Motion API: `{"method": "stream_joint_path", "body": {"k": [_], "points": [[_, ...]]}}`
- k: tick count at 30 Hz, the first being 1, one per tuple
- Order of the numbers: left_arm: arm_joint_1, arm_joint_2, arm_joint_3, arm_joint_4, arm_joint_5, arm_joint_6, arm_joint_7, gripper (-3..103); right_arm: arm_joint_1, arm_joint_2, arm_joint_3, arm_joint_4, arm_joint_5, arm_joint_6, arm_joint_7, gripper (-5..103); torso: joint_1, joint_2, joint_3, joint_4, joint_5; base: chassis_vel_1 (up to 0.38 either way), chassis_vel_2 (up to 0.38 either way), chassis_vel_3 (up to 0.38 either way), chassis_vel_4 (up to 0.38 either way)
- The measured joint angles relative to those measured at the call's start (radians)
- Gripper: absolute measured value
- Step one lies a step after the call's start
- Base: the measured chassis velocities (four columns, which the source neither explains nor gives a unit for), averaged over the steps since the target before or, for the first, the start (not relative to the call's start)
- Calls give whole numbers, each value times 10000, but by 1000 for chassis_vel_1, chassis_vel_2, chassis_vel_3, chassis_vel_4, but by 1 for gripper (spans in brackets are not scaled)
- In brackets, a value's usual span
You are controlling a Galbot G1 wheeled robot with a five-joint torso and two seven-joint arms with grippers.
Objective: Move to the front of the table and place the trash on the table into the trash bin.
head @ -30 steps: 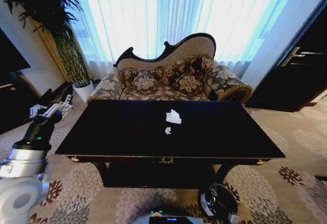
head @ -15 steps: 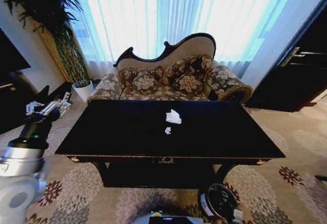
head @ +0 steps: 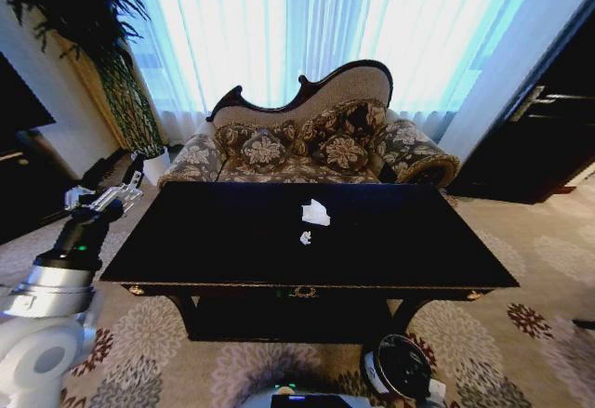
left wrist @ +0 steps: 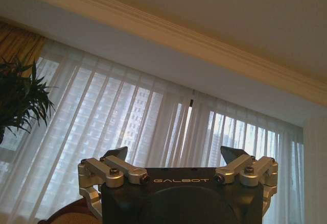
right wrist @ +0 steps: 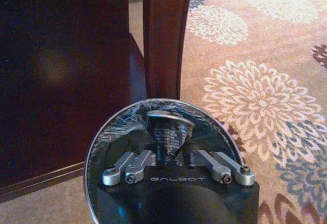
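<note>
We stand at the front of the counter [head: 279, 241], close against its long edge, so the driving part looks done. On its black top two pieces of trash are left: a crumpled tissue [head: 315, 212] near the middle, and a small paper scrap [head: 305, 237] just in front of it, nearer to us; the two lie near each other but apart. We see no bottle on the top.

Our right gripper [right wrist: 179, 155] hangs directly over the mouth of the bin [right wrist: 110, 132], which stands on the carpet [right wrist: 240, 101] beside a counter leg [right wrist: 163, 35]. Its jaws stand parted with nothing between them, and below them, inside the liner, lies what looks like a can [right wrist: 171, 129]; we judge that one piece is already dropped in. In the head view the bin [head: 402, 368] sits low at our right, by the front edge of the counter.

Our left gripper [head: 104, 195] is raised off the left end of the counter, near its far corner, and points up toward the curtains [left wrist: 153, 127]; its jaws [left wrist: 176, 157] are spread wide and hold nothing.

Against the picture half a second back, the left gripper has swung in toward the counter's end and its arm has shifted with it. The tissue, the scrap and the counter lie exactly as they did. The bin shows a little more of its rim at the bottom edge.
</note>
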Motion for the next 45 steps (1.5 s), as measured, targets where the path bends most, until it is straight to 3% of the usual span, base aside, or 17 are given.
{"method": "stream_joint_path", "body": {"k": [6, 10, 12, 14, 16, 19, 20, 23, 25, 28, 29, 33, 45], "points": [[17, 42, -171, -1, -33, -3, 1, 100, -99, 0, 8, 154, -67, -6, -44, 44, 0, 0, 0, 0, -1, 0, 0, 0, 0], [36, 23, -182, -1, -61, -12, 3, 100, -379, 22, 75, 469, -313, 56, -225, 65, 0, 0, 0, 1, -1, 0, 0, 0, 0], [38, 17, -182, 0, -65, -15, 3, 100, -535, 43, 98, 671, -404, 94, -350, 71, 0, 0, 0, 0, 0, 0, 0, 0, 0], [36, 6, -182, 0, -74, -21, 3, 100, -999, 142, 213, 1398, -477, 117, -890, 82, 0, 0, 0, 0, -1, 0, 0, 0, 0], [35, 1, -184, 0, -76, -22, 3, 100, -1119, 171, 245, 1612, -472, 112, -1045, 82, 0, 0, 0, 0, 0, 0, 0, 0, 0], [46, -87, -173, -1, -134, -18, 2, 100, -2027, 397, 490, 3166, -427, 267, -2455, 96, 0, 0, -1, 0, 1, 0, 0, 0, 0], [46, -87, -173, -1, -134, -18, 2, 100, -2027, 397, 490, 3166, -427, 267, -2455, 96, 0, 0, -1, 0, 1, 0, 0, 0, 0], [107, -202, -97, -1, -143, 12, -6, 100, -3007, 398, 693, 4219, -659, 1082, -4041, 100, 0, 0, -1, 1, -2, 0, 0, 0, 0], [115, -209, -97, -1, -143, 12, -7, 100, -3161, 365, 697, 4312, -673, 1250, -4279, 100, 0, 0, -1, -1, 0, 0, 0, 0, 0], [228, -248, -333, 0, -180, 21, -18, 100, -3861, -124, 813, 4708, -636, 2231, -5681, 100, -1, 0, -1, -3, -1, 0, 0, 0, 0], [228, -248, -333, 0, -180, 21, -18, 100, -3861, -124, 813, 4708, -636, 2231, -5681, 100, -1, 0, -1, -3, -1, 0, 0, 0, 0], [314, -304, -570, 0, -255, 29, -42, 100, -4860, -627, 1267, 6018, 364, 2442, -6846, 100, -1, 0, -1, 0, 0, 0, 0, 0, 0], [229, -311, -468, -1, -199, 65, -65, 100, -6787, -715, 2705, 9440, 1891, 3148, -8474, 100, -1, 1, -1, 0, -2, 0, 0, 0, 0]]}}
